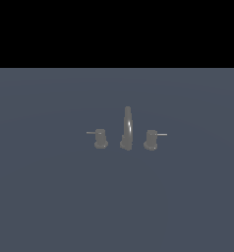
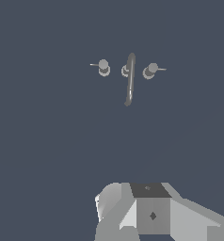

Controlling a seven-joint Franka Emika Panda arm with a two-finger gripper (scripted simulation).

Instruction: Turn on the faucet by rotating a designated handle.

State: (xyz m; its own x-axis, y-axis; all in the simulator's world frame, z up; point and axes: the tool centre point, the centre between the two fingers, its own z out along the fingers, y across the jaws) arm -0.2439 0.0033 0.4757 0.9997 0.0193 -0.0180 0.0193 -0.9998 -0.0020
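Note:
The dull-grey faucet stands on the flat grey-blue floor, with its tall curved spout [image 1: 127,129] in the middle. The handle [image 1: 100,139] is the stubby knob on the exterior view's left, and its thin rod points left. The twin knob [image 1: 151,140], whose rod points right, stands on the other side of the spout. In the wrist view I see the handle [image 2: 103,67], the spout [image 2: 130,80] and the twin knob [image 2: 150,70] from above and far off. Only my gripper's pale body [image 2: 151,214] shows there; its fingers are hidden. Neither arm nor gripper shows in the exterior view.
The grey-blue floor [image 1: 50,197] stretches around the faucet on all sides. A black band fills the exterior view above the floor's far edge [image 1: 117,68].

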